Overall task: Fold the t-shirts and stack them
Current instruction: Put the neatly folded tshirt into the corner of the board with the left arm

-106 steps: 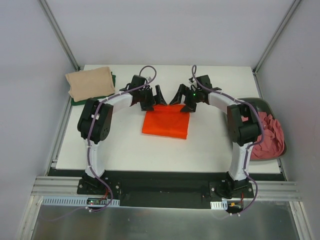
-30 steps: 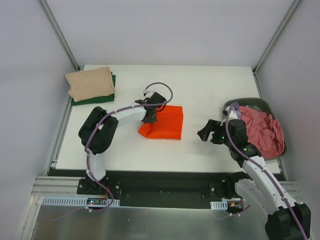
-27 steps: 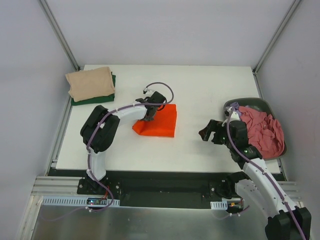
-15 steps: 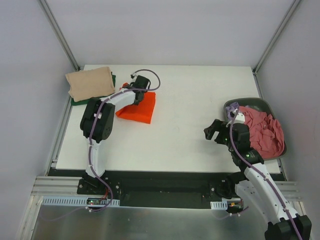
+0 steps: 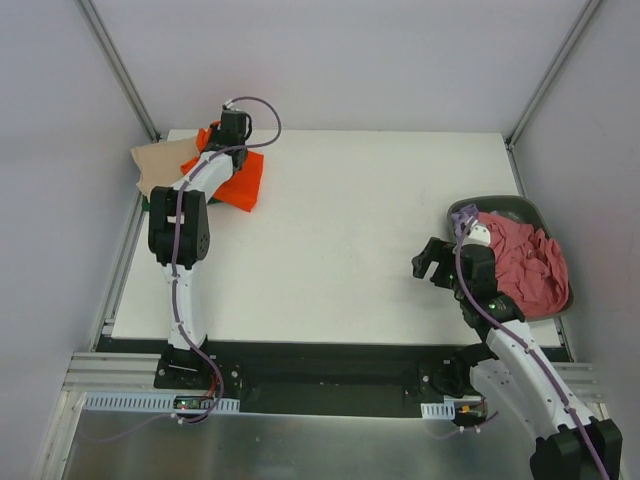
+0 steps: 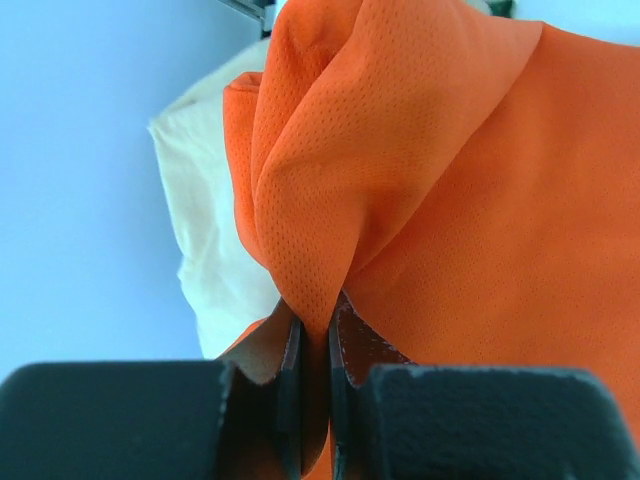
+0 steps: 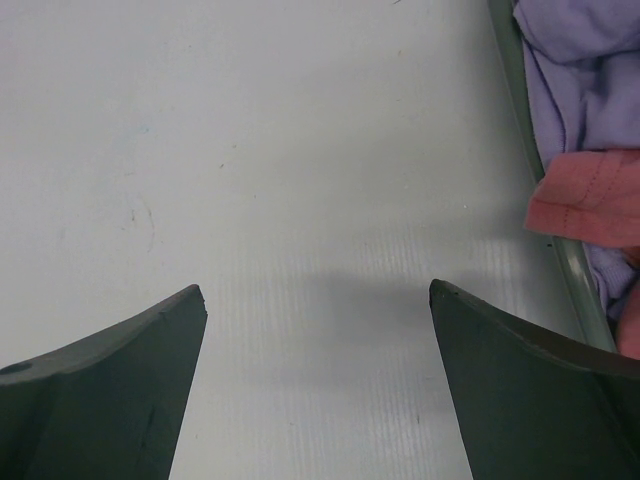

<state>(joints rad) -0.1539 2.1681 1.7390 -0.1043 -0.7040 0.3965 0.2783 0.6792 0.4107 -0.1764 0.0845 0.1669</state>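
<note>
My left gripper is shut on a pinched fold of the bright orange t-shirt at the table's far left corner. In the left wrist view the orange t-shirt bunches up from between the closed fingers. It hangs partly over the folded beige t-shirt, which lies on a dark green one. The beige t-shirt shows behind the orange cloth. My right gripper is open and empty over bare table beside the basket; its jaws stand wide apart.
The dark grey oval basket sits at the right edge, holding a crumpled dusty pink t-shirt and a lilac one. In the right wrist view the basket's rim, lilac cloth and pink cloth lie to the right.
The left gripper has carried the orange t-shirt from the middle of the table to the far left, onto the beige and green stack. The right arm has moved from the middle of the table to beside the basket.
</note>
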